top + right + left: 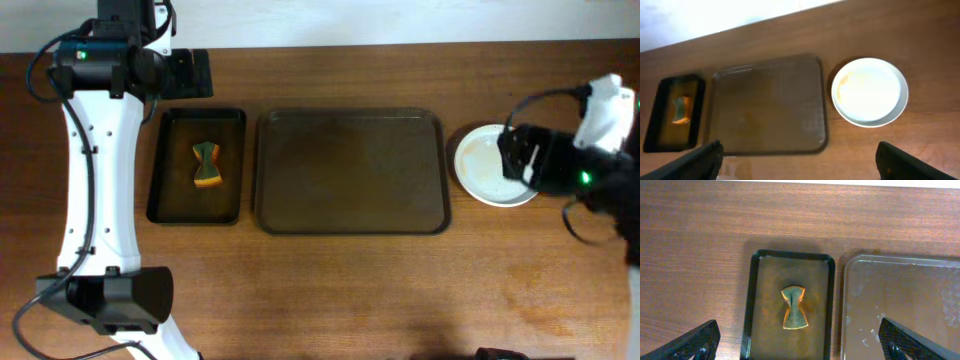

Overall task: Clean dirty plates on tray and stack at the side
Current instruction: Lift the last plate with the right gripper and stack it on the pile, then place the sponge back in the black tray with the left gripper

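Note:
The large dark brown tray (350, 170) lies mid-table with nothing on it; it also shows in the left wrist view (900, 305) and the right wrist view (770, 105). A white plate (478, 165) sits on the table just right of the tray, with a faint orange smear at its left side in the right wrist view (867, 92). I cannot tell whether more plates lie under it. My right gripper (525, 155) hovers over the plate's right part, open and empty (800, 160). My left gripper (185, 72) is open and empty (800, 347), above the far end of the small black tray.
A small black tray (197, 205) stands left of the brown tray and holds an orange-and-green bow-shaped sponge (208, 165), also seen in the left wrist view (794, 307). The left arm's base stands at the front left. Bare wood lies in front of the trays.

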Controlling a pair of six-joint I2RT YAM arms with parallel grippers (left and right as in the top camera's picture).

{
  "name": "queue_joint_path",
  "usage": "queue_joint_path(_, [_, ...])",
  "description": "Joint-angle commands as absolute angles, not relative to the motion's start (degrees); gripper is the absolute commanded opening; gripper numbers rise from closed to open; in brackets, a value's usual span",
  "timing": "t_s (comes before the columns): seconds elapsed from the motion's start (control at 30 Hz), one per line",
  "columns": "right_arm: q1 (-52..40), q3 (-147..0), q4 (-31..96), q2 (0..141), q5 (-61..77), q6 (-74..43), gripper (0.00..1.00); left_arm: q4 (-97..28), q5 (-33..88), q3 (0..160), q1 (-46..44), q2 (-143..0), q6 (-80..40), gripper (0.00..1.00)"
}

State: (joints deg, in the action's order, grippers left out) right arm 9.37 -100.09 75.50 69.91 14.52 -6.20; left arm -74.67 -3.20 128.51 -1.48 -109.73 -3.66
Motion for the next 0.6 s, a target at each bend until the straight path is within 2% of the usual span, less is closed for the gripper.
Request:
queue_joint_path(0.0, [8.99, -100.95, 79.13, 63.83, 14.81, -6.00, 0.98, -74.91, -2.59, 128.46, -1.43, -110.24, -3.79, 1.00])
queue_joint_path(0.13, [8.99, -100.95, 85.12, 61.80, 10.94, -4.21, 0.98, -74.89, -2.57, 128.46, -1.43, -110.26, -3.79, 1.00])
queue_joint_path(0.23, [8.99, -100.86, 84.29, 61.80, 11.25, 0.45, 0.98, -74.89, -2.59, 128.46, -1.43, -110.26, -3.79, 1.00])
queue_joint_path(0.27, [8.93, -99.33, 80.27, 60.99, 11.42, 2.74, 0.98, -74.91, -2.59, 128.46, -1.43, -110.26, -3.79, 1.00])
queue_joint_path(0.37, [4.67, -79.50, 56.42, 47.46, 10.74, 4.25, 0.98, -74.91, -2.57, 128.46, -1.43, -110.26, -3.79, 1.00])
queue_joint_path(0.5, [3.60, -34.92, 16.14, 23.00, 12.08, 4.10, 0.98, -74.89, -2.59, 128.46, -1.43, -110.26, -3.79, 1.00])
queue_joint_path(0.57, [1.78, -20.75, 5.80, 13.80, 10.20, 4.05, 0.98, -74.91, -2.57, 128.46, -1.43, -110.26, -3.79, 1.00])
